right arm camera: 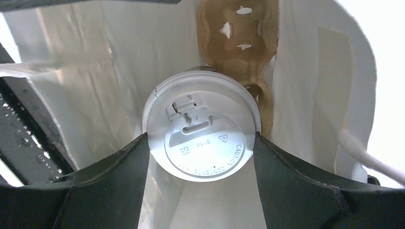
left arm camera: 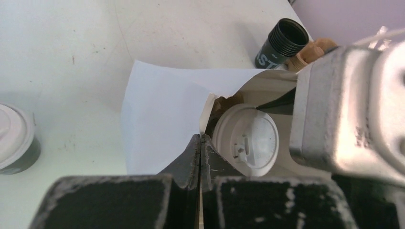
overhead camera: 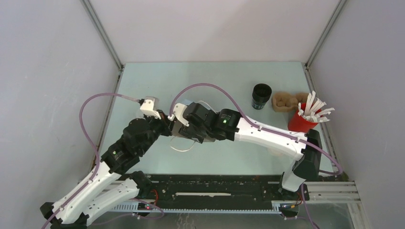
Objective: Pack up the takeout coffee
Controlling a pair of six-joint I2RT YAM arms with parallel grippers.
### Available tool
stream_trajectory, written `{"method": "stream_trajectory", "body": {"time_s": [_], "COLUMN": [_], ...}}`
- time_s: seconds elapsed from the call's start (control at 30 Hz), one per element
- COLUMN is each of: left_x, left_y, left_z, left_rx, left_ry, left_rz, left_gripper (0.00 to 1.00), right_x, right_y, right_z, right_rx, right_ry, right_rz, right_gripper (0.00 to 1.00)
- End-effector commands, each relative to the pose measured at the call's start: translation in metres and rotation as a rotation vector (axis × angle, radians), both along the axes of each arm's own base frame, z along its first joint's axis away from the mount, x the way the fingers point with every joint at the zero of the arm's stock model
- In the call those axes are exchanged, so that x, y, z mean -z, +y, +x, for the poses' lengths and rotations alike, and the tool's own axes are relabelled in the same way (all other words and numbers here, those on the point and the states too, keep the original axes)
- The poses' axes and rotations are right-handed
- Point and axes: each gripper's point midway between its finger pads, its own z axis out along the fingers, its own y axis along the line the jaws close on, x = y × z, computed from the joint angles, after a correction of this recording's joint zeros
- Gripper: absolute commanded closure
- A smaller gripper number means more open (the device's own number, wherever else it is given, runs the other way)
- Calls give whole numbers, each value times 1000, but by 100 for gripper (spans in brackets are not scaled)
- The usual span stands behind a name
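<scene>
A white paper bag (left arm camera: 160, 121) stands open on the table, and my left gripper (left arm camera: 200, 139) is shut on its near rim. Inside the bag, my right gripper (right arm camera: 200, 137) is shut on a takeout coffee cup with a white lid (right arm camera: 203, 131), one finger on each side of the lid. The same lid (left arm camera: 248, 138) shows through the bag's mouth in the left wrist view. A brown pulp cup carrier (right arm camera: 239, 38) lies in the bag beyond the cup. From above, both grippers (overhead camera: 165, 125) (overhead camera: 185, 129) meet over the bag and hide most of it.
A second lidded cup (left arm camera: 13, 139) stands left of the bag. At the back right are a black cup (overhead camera: 261, 95), a brown carrier (overhead camera: 286, 101) and a red cup of white sticks (overhead camera: 305, 121). A bag handle loop (overhead camera: 181, 148) lies towards the front.
</scene>
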Motion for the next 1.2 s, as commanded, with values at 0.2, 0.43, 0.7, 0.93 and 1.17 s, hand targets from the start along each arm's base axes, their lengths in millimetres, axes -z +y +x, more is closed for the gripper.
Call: {"method": "stream_trajectory", "body": {"time_s": [0.2,0.43,0.7,0.93,1.17], "left_x": [-81,-102,-110,-112,-115], "left_y": [-13,-42,-81,-105,-105], "left_z": [22,17,6,-4,-6], "left_rx": [24,162,340,426,429], "left_ry": [-107,-112,-108,-90,-76], "left_rz": [91,48,51,65,83], "left_gripper": [100,100,100,100,100], "right_x": [-22,-35,-15,-6,7], "right_y": [-18,-36,-47,-61,-69], "right_z": [-26,-9,-11,-6,5], "right_rx": [57,162,139,206,247], "right_ry": [104,1,-25,-91,-140], "right_rz": [113,248,227,266,288], "right_gripper": [78,77,78,78,78]}}
